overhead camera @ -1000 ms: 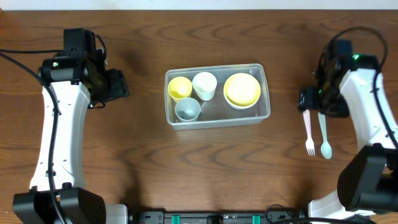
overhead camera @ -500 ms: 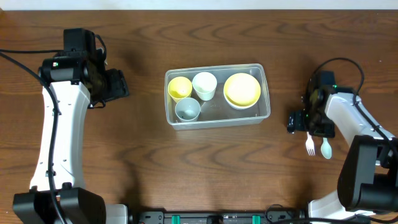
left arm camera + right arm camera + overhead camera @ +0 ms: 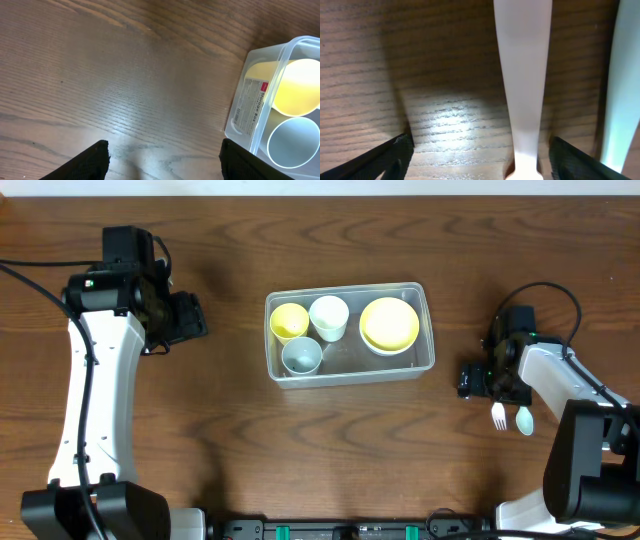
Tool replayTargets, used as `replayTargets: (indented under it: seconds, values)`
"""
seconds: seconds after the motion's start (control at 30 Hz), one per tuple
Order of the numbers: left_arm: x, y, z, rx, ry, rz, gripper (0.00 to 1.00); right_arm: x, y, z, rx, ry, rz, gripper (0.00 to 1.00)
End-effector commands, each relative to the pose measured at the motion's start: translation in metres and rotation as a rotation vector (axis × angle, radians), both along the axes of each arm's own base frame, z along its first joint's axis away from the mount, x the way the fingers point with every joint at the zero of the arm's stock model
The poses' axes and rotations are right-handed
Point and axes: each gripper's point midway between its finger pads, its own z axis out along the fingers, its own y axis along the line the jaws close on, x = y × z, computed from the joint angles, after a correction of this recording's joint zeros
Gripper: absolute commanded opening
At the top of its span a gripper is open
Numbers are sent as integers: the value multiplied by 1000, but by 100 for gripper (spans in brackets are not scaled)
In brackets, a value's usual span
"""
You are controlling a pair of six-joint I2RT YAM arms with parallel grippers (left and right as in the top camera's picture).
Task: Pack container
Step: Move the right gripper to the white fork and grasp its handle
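The clear rectangular container (image 3: 348,288) stands at the table's middle and holds a yellow cup (image 3: 289,321), a white cup (image 3: 328,315), a grey cup (image 3: 301,356) and a yellow bowl (image 3: 389,323). Right of it lie a pale pink fork (image 3: 498,416) and a light blue spoon (image 3: 524,419). My right gripper (image 3: 495,388) is open and low over their handles. In the right wrist view the fork handle (image 3: 522,75) lies between the open fingers of my right gripper (image 3: 480,160), and the spoon handle (image 3: 622,90) lies outside them on the right. My left gripper (image 3: 185,317) is open and empty, left of the container.
In the left wrist view my left gripper (image 3: 165,160) hovers over bare wood, with the container's labelled end wall (image 3: 250,107), the yellow cup (image 3: 295,95) and the grey cup (image 3: 292,147) at the right. The table is dark wood.
My right gripper has moved toward the table's front and down onto the fork and spoon handles. The left arm and the container have not moved.
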Motion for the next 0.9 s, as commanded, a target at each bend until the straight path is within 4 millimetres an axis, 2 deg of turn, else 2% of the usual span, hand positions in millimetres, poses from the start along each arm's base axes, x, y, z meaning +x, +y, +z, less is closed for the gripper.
replayTargets:
  seconds: [0.0,0.17,0.37,0.5,0.87]
  values:
    - [-2,1,-3,-1,16,5,71,-11,-7,-9,-30,39,-4,83]
    - [-2,1,-3,-1,16,5,71,-15,-7,-9,-28,54,-3,70]
    - [-3,1,-3,-2,18,5,71,-16,-6,-9,-28,57,-3,48]
    - [-3,1,-3,-2,19,5,71,-16,-6,-9,-27,57,-3,39]
    - [-3,1,-3,-2,19,5,72,-16,-6,-9,-24,56,-3,25]
